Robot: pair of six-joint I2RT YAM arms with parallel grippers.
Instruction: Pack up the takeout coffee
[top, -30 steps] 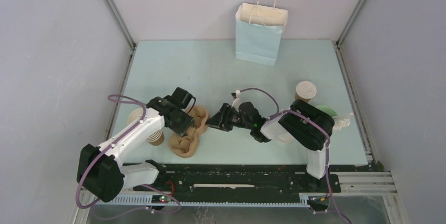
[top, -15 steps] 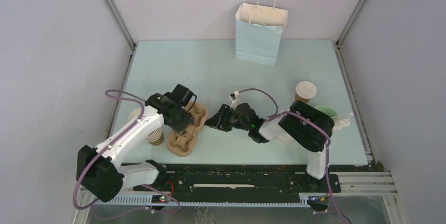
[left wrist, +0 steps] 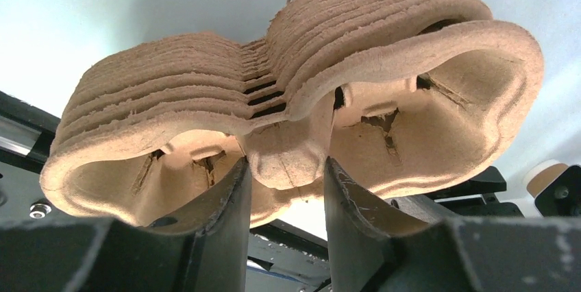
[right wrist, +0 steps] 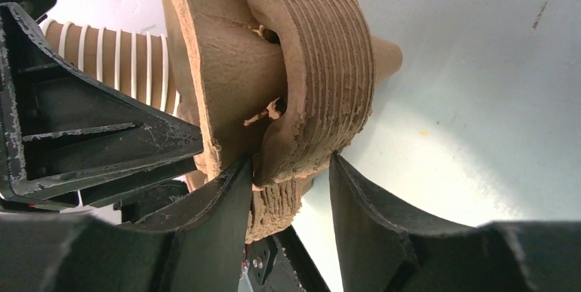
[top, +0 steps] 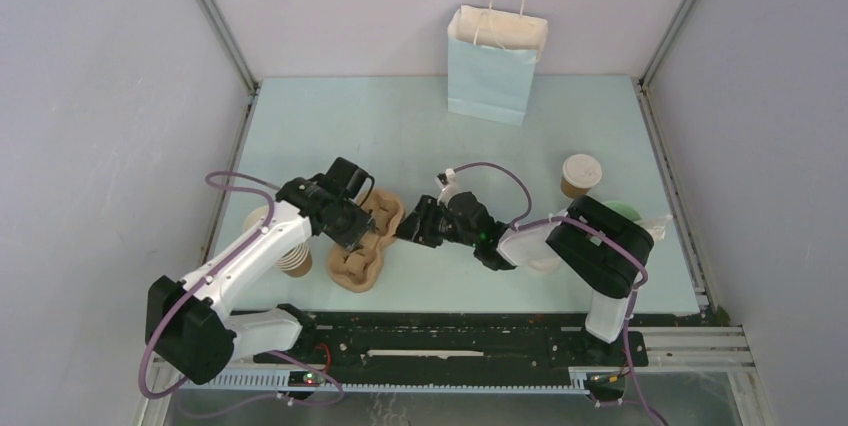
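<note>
The takeout coffee [top: 580, 174], a small brown cup with a pale top, stands alone at the right, far from both grippers. A stack of brown pulp cup carriers [top: 368, 246] lies between the arms. My left gripper [top: 358, 229] is shut on the centre post of the top carrier [left wrist: 411, 93], and its fingers [left wrist: 229, 196] press the post from both sides. My right gripper [top: 407, 230] is at the stack's right edge. In the right wrist view it [right wrist: 291, 162] is open, one finger [right wrist: 229, 196] wedged under the top carrier against the lower stack [right wrist: 329, 52].
A nested stack of brown cups [top: 285, 246] stands left of the carriers and shows behind them [right wrist: 116, 55]. A pale green cup with white sticks [top: 625, 214] stands at the right edge. A light blue paper bag [top: 497, 64] stands upright at the back.
The carrier stack has shifted slightly right and turned with my left gripper. My right gripper has turned slightly at the stack's rim. The coffee has not moved.
</note>
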